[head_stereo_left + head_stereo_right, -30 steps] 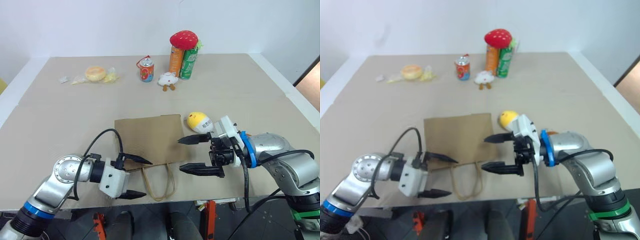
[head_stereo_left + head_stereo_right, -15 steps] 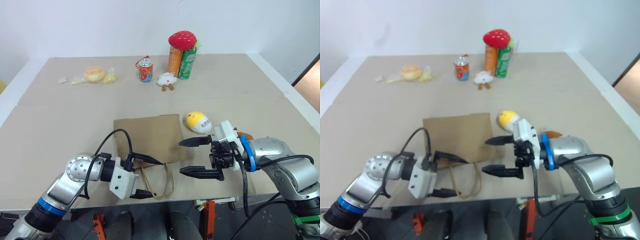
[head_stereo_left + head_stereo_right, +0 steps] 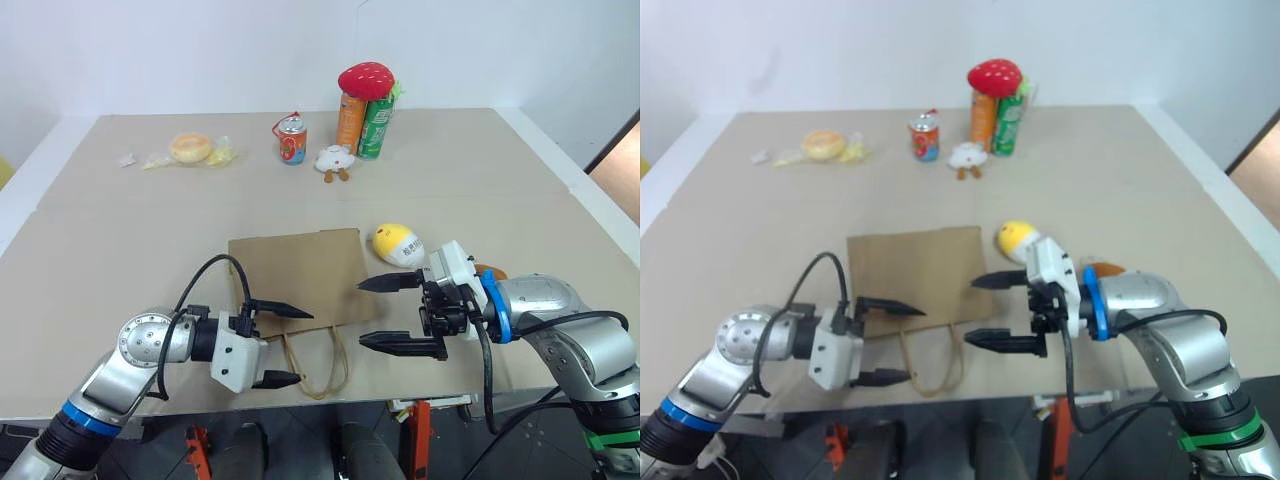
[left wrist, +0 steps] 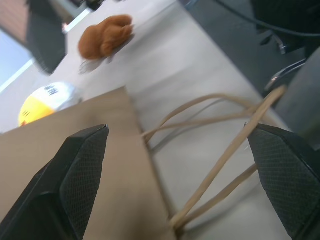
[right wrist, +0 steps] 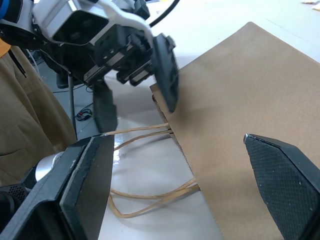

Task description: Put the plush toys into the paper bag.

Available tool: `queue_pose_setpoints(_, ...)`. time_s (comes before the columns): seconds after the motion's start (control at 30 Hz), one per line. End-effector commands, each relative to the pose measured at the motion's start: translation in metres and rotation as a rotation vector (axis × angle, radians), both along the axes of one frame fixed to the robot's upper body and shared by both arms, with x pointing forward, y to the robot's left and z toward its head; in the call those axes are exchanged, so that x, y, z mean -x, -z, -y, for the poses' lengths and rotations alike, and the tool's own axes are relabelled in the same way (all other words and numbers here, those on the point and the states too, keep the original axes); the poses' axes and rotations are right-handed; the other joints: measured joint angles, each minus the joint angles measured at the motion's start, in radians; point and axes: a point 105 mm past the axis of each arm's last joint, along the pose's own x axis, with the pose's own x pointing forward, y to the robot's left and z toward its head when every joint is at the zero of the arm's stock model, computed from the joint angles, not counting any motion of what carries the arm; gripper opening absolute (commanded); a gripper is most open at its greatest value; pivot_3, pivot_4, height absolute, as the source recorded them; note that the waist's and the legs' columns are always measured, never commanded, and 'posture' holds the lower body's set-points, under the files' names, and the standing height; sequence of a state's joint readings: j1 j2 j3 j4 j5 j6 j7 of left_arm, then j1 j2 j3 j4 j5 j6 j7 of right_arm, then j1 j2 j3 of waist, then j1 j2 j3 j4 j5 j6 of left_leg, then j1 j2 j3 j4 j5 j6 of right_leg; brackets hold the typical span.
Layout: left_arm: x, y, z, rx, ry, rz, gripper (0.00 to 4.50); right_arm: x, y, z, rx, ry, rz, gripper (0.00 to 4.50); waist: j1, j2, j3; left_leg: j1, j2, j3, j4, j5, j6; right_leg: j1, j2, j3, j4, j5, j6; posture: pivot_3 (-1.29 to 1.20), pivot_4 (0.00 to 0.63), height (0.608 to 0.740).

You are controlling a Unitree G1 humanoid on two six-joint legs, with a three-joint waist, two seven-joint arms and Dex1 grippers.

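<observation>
Clearly the table [image 3: 120,250] comes first: a wide tan surface with the paper bag [image 3: 295,275] lying flat near its near edge, mouth and cord handles [image 3: 318,368] toward the robot. At the far side stand two tall cans [image 3: 364,125] topped by a red strawberry plush [image 3: 366,80], a small red can [image 3: 292,138], a white plush [image 3: 335,158] and a wrapped bun [image 3: 190,148].

Next, the left gripper [image 3: 280,344] hangs at the bag's near left corner, jaws spread wide and empty, one finger over the paper and one beside the handles. At the near right corner, the right gripper [image 3: 398,314] likewise stands wide apart, holding nothing.

Of the plush toys, the egg-shaped yellow-and-white one [image 3: 398,244] lies just right of the bag's far right corner, and the brown teddy bear [image 4: 106,36] sits further right, behind the right wrist.

The step in hand looks like opening the bag. Likely best: pinch only the top paper layer or one handle at the mouth, lift it, and let the other gripper fetch the egg toy without pressing the bag shut.
</observation>
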State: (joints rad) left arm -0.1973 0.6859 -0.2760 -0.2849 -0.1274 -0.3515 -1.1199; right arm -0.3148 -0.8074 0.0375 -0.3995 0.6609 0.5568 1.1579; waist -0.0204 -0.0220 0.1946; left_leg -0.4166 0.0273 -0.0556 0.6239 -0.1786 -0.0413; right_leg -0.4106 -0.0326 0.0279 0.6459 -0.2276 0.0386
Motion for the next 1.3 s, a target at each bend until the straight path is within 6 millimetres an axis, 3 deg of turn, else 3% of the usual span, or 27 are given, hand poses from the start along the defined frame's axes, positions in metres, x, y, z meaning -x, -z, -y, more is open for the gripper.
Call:
queue_pose_setpoints(0.03,0.008,-0.005,0.004,-0.002,0.058,0.026,3.71,0.0,-0.009,0.001,-0.009,-0.002,0.044,4.5,0.0,0.0,0.0,0.0,0.0,0.0,0.0,0.0,0.0,0.0,0.0,0.0,0.0,0.0,0.0,0.0,0.15,0.74)
queue_pose_setpoints(0.17,0.008,-0.004,0.006,-0.009,0.076,0.019,2.37,0.0,-0.008,0.001,-0.01,0.002,0.043,4.5,0.0,0.0,0.0,0.0,0.0,0.0,0.0,0.0,0.0,0.0,0.0,0.0,0.0,0.0,0.0,0.0,0.15,0.74)
queue_pose_setpoints(0.33,0.007,-0.004,0.009,-0.017,0.102,0.017,0.03,0.0,-0.008,0.001,-0.011,0.01,0.043,4.5,0.0,0.0,0.0,0.0,0.0,0.0,0.0,0.0,0.0,0.0,0.0,0.0,0.0,0.0,0.0,0.0,0.15,0.74)
queue_pose_setpoints(0.43,0.005,-0.008,0.009,-0.007,0.097,0.004,0.03,0.0,-0.008,0.002,-0.013,0.016,0.044,4.5,0.0,0.0,0.0,0.0,0.0,0.0,0.0,0.0,0.0,0.0,0.0,0.0,0.0,0.0,0.0,0.0,0.15,0.74)
queue_pose_setpoints(0.6,-0.009,-0.032,-0.004,0.085,-0.021,-0.053,0.03,-0.003,-0.009,0.004,-0.027,0.054,0.049,4.5,0.0,0.0,0.0,0.0,0.0,0.0,0.0,0.0,0.0,0.0,0.001,0.0,0.0,0.0,0.0,0.0,0.15,0.74)
queue_pose_setpoints(0.87,-0.056,-0.086,-0.027,0.254,-0.257,-0.061,0.03,-0.008,-0.01,0.01,-0.028,0.093,0.035,4.5,0.0,0.0,0.0,0.001,0.001,0.0,0.001,0.0,0.0,0.001,0.003,0.001,0.001,0.0,0.0,0.0,0.15,0.74)
queue_pose_setpoints(1.17,-0.075,-0.103,-0.019,0.467,-0.372,-0.29,0.03,-0.012,-0.01,0.005,-0.049,0.072,0.04,4.5,0.0,0.0,0.0,0.001,0.001,-0.001,0.001,0.0,0.0,0.002,0.007,0.005,0.001,0.003,0.004,0.0,0.15,0.74)
queue_pose_setpoints(1.3,-0.084,-0.117,-0.012,0.551,-0.409,-0.286,0.03,-0.014,-0.012,-0.005,-0.072,0.062,0.035,4.5,-0.001,0.0,0.0,0.001,0.001,-0.001,0.001,0.0,0.0,0.002,0.008,0.007,0.001,0.003,0.004,0.0,0.15,0.74)
